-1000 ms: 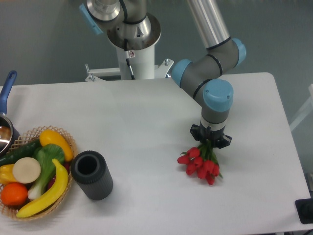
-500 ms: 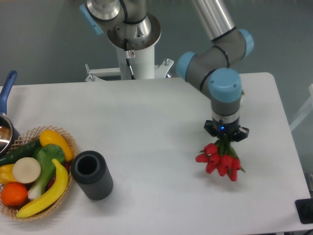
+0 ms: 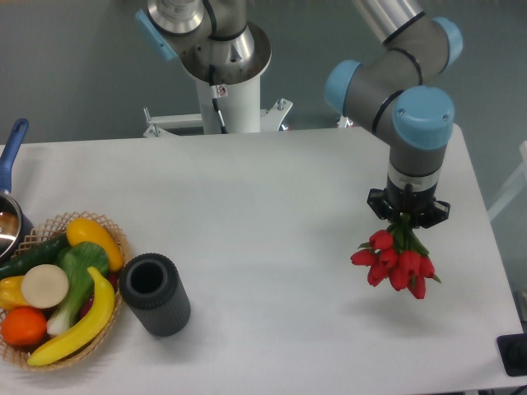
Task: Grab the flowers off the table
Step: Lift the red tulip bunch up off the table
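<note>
Flowers (image 3: pixel 395 262) are clenched at the stems by the fingers (image 3: pixel 408 216), blooms hanging down, held clear above the right side of the desk (image 3: pixel 247 214), shadow cast beneath.

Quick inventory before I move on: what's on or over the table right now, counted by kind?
Flowers, held in the gripper above the table: 1 bunch
Basket of fruit and vegetables: 1
Dark cylinder, upright, open top: 1
Pot with blue handle, at the left edge: 1
Total: 4
</note>
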You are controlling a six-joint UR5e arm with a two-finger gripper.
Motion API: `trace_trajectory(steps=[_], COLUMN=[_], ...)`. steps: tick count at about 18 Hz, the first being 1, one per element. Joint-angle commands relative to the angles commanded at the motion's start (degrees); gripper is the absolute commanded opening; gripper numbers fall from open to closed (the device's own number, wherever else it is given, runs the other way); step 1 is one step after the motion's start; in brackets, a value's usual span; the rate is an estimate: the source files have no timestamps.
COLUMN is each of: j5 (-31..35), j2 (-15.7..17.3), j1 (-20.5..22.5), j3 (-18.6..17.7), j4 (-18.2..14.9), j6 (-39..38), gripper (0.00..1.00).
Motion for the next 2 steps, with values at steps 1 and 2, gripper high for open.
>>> trace_trajectory(steps=[1, 2], j5=[-0.53, -0.62], j2=[0.00, 0.00], j1=[0.00, 0.18], j3=[0.97, 1.85], j4=[-1.76, -3.17], j6=[0.00, 0.00], gripper=[0.00, 0.00])
